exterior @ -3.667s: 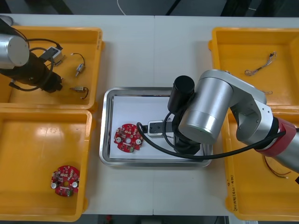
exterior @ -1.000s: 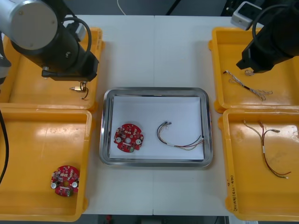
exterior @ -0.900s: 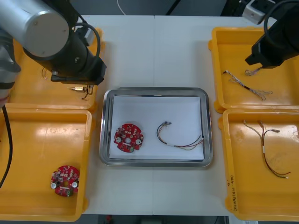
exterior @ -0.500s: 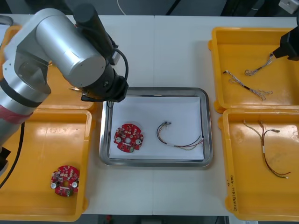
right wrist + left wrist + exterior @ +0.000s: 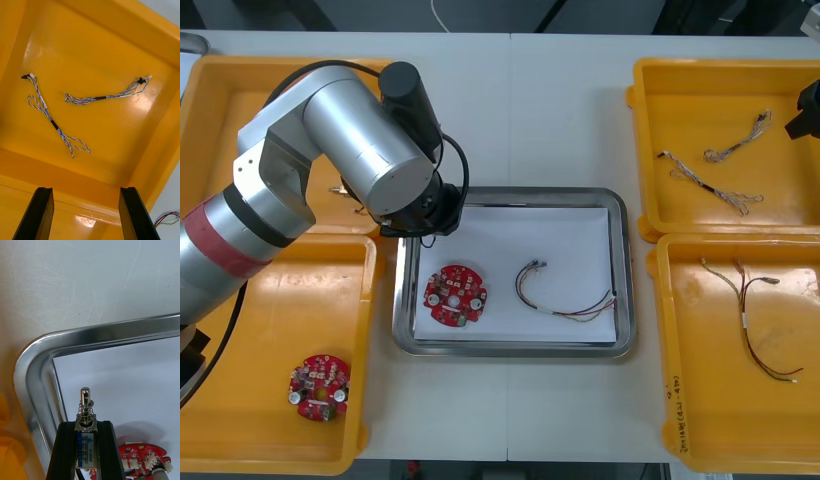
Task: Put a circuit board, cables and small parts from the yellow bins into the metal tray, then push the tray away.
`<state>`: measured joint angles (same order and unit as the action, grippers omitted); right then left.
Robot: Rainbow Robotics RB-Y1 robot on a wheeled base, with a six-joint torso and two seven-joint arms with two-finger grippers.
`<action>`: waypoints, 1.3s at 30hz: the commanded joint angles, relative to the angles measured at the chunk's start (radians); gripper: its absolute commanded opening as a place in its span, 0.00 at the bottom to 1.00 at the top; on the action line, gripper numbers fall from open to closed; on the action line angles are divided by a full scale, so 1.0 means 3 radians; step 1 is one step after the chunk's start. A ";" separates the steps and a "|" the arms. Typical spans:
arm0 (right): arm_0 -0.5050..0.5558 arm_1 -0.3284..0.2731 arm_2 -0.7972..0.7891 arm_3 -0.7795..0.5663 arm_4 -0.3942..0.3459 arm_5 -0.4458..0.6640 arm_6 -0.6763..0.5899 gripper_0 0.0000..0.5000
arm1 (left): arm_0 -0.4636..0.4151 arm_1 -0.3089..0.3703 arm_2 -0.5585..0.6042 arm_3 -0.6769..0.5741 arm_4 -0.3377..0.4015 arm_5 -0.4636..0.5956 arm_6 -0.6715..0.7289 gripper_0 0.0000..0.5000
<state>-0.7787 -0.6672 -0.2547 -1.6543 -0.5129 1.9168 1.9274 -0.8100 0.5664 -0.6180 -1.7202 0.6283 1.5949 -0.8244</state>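
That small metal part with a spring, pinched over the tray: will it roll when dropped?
Probably stiff: the small metal part sits straight in the left gripper. Its flat labelled body likely keeps the round pin from rolling far across the shiny metal tray; the rim would stop it.

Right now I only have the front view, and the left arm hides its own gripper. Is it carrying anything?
Observer: Yes. The left gripper is shut on a small metal part, its pin sticking out ahead.
Operator: Is it inside the tray yet?
Observer: The pin is over the white floor just inside the tray's corner rim, with the circuit board close beside it.
Operator: And the right one?
Observer: The right gripper is open and empty, above two twisted cables in a yellow bin.
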 commanded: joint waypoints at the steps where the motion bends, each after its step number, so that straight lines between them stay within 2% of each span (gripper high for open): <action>1: -0.0140 -0.0123 -0.0097 0.0120 0.0048 0.0010 -0.0161 1.00 | -0.0087 -0.0073 -0.0139 0.0048 -0.0054 -0.0111 0.0324 0.01; 9: -0.0360 -0.0097 -0.0076 0.0611 0.0160 0.0010 -0.0248 1.00 | -0.0087 -0.0083 -0.0251 0.0099 -0.0115 -0.0208 0.0411 0.01; 10: -0.0437 -0.0082 -0.0066 0.0708 0.0181 0.0010 -0.0253 1.00 | -0.0087 -0.0083 -0.0251 0.0099 -0.0115 -0.0213 0.0421 0.12; 11: -0.0508 -0.0072 -0.0061 0.0784 0.0196 0.0010 -0.0263 1.00 | -0.0087 -0.0083 -0.0251 0.0099 -0.0110 -0.0224 0.0442 0.36; 12: -0.0534 -0.0067 -0.0061 0.0825 0.0206 0.0010 -0.0273 1.00 | -0.0087 -0.0083 -0.0251 0.0099 -0.0105 -0.0234 0.0452 0.51; 14: -0.0657 -0.0031 -0.0061 0.0968 0.0242 0.0010 -0.0304 1.00 | -0.0081 -0.0083 -0.0251 0.0099 -0.0100 -0.0259 0.0488 1.00; 21: -0.0881 0.0036 -0.0030 0.1367 0.0360 0.0010 -0.0422 1.00 | -0.0076 -0.0083 -0.0251 0.0094 -0.0100 -0.0300 0.0539 1.00; 27: -0.1112 0.0046 0.0113 0.1756 0.0416 -0.0166 -0.0667 1.00 | -0.0076 -0.0078 -0.0215 0.0028 -0.0131 -0.0270 0.0575 1.00; 34: -0.1398 0.0112 0.0220 0.2277 0.0518 -0.0458 -0.0994 1.00 | -0.0081 -0.0022 0.0071 -0.0228 -0.0141 0.0104 0.0518 1.00; 39: -0.1551 0.0138 0.0225 0.2615 0.0615 -0.0678 -0.1240 1.00 | -0.0081 0.0014 0.0414 -0.0427 -0.0054 0.0462 0.0478 1.00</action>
<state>-1.1653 -0.6396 -0.1978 -0.9014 -0.3486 1.7458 1.6341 -0.8101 0.5620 -0.5764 -1.7852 0.5969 1.6818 -0.7285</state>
